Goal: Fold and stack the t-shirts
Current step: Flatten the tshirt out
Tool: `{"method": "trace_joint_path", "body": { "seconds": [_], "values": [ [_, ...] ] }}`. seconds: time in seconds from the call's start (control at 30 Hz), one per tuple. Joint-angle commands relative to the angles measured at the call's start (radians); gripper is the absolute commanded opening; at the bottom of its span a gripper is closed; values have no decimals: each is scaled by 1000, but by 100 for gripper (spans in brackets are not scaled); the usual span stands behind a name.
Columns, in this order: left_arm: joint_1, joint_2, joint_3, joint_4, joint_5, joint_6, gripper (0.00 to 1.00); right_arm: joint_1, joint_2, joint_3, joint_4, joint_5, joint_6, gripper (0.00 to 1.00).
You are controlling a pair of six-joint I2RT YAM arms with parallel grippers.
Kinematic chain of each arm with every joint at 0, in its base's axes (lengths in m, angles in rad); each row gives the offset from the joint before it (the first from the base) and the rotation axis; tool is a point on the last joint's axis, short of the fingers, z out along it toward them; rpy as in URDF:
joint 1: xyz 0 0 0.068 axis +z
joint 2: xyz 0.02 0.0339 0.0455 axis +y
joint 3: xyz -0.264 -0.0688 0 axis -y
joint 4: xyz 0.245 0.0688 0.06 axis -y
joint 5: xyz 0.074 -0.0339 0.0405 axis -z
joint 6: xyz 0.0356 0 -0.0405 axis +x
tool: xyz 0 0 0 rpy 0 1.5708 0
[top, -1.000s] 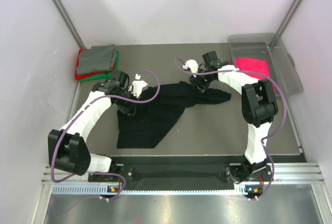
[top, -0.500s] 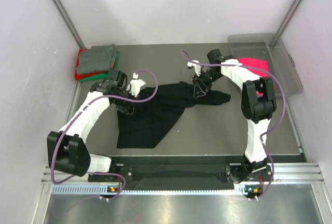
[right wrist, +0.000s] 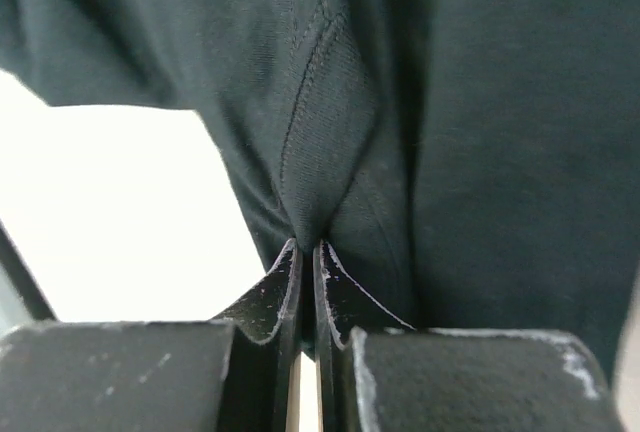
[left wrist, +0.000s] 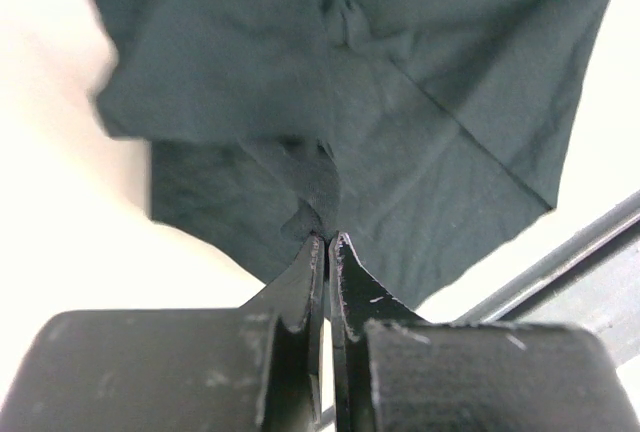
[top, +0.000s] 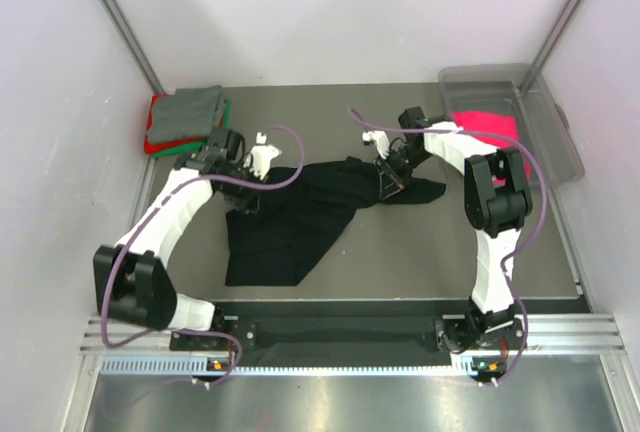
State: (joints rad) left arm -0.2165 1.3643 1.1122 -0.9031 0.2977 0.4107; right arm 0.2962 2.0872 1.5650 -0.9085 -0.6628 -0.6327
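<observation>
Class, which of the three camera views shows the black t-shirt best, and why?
The top external view: it alone shows the whole outline of the black t-shirt. The left wrist view shows only cloth pinched by the left gripper; the right wrist view, only a seamed fold in the right gripper.

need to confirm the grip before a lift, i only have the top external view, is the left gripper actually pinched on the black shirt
observer: yes, the left wrist view shows the left gripper shut, with a fold of the black t-shirt caught at its tips.
operator: and the right one
observer: the right gripper is shut too, pinching a ridge of the same cloth just below a stitched seam.
</observation>
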Motion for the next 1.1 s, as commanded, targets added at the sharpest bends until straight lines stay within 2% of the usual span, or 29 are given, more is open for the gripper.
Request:
{"method": "trace_joint_path", "body": {
  "seconds": [0.0,0.17,0.2,0.27,0.3,0.4,0.43,0.53,0.57,0.67,0.7,0.77,0.8,0.87,0.9,1.0,1.07],
  "values": [
    [8,118,177,84,-2,19,0,-3,-93,55,97,86,47,0],
    [8,379,571,-39,-46,28,0,-3,-209,162,167,187,57,0],
    [8,407,698,-58,-69,24,0,-5,-232,176,178,218,54,0],
    [8,468,815,-59,-94,17,0,-5,-298,201,224,253,39,0],
    [8,482,925,-59,-123,11,0,-5,-321,205,238,270,33,0],
    [9,490,1108,-65,-147,-6,0,-9,-416,225,255,307,-4,0],
    [9,474,1124,-50,-144,-9,0,-11,-447,222,255,302,-15,0],
    [8,328,1034,22,-89,-12,0,-9,-611,170,199,264,-82,0],
    [8,243,946,36,-69,-7,0,-3,-636,156,165,250,-99,0],
    [3,119,756,21,-5,19,0,9,-723,26,45,207,-174,0],
    [0,104,711,6,4,28,0,12,-749,-105,34,201,-191,1],
    [-1,64,559,-3,9,36,0,33,-806,-241,-28,206,-286,4],
    [-1,52,511,6,9,37,0,49,-814,-363,-65,225,-330,7],
    [-1,12,390,53,9,30,0,96,-813,-465,-145,256,-406,11],
    [-1,-1,362,70,11,28,0,112,-811,-543,-161,294,-419,16],
    [-1,-21,296,107,6,11,0,141,-817,-580,-181,338,-447,27],
    [-1,-5,287,113,6,-3,0,126,-822,-541,-167,325,-444,29]
  ]
}}
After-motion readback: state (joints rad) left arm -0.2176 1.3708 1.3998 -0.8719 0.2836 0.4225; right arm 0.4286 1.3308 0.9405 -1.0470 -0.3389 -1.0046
